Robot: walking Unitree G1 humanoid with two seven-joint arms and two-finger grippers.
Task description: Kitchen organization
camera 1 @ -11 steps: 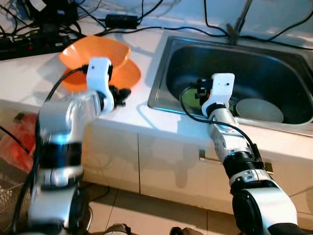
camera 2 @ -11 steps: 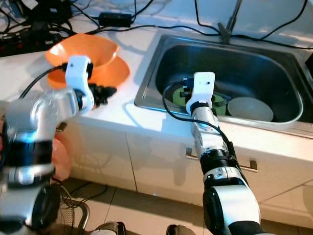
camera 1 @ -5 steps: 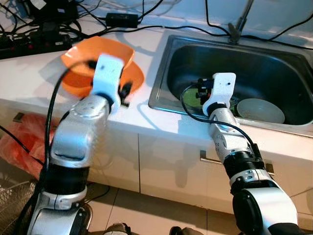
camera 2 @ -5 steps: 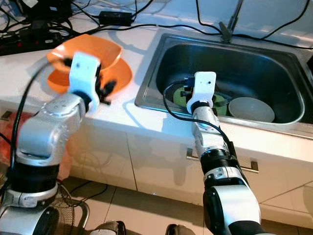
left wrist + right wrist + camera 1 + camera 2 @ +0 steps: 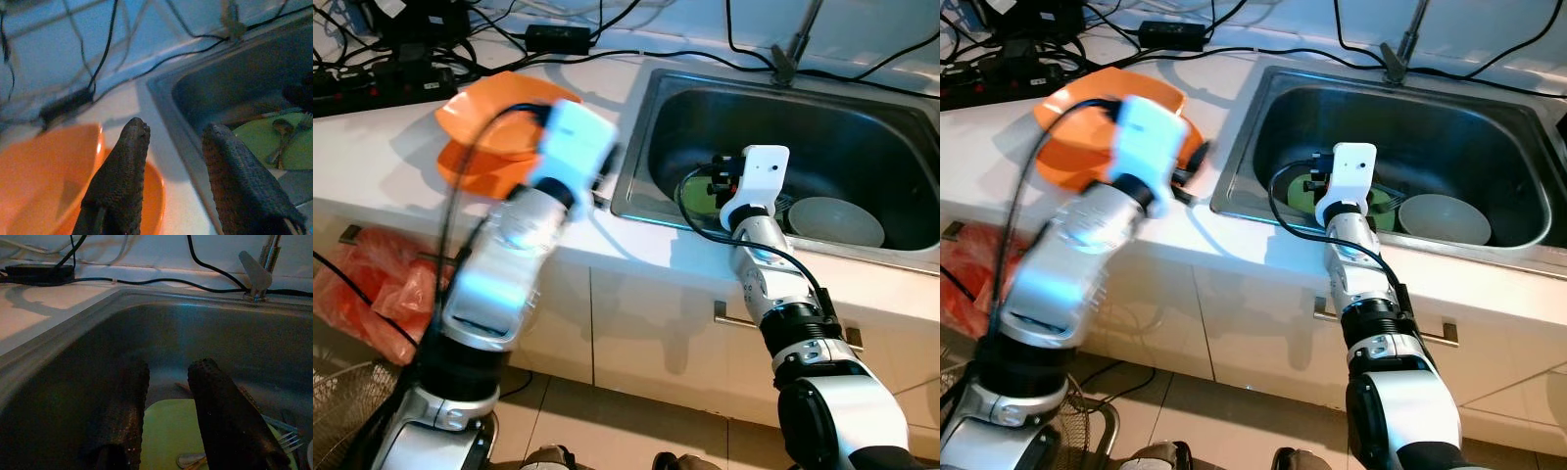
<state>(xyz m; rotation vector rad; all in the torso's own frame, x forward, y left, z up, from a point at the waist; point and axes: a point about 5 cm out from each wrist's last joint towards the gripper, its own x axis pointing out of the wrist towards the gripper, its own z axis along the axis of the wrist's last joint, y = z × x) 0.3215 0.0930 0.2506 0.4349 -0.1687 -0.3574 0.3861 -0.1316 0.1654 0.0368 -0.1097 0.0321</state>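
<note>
Head stereo pair looking down at the sink [image 5: 783, 127], both wrist views close, sharing its green plate [image 5: 266, 142]

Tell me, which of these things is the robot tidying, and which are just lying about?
Job: orange bowls on the counter, green plate with fork and spoon, white bowl, both in the sink.

Lying about: black cables, red bag.

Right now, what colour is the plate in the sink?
Light green plate, with cutlery lying on it; clearest in the left wrist view.
</note>
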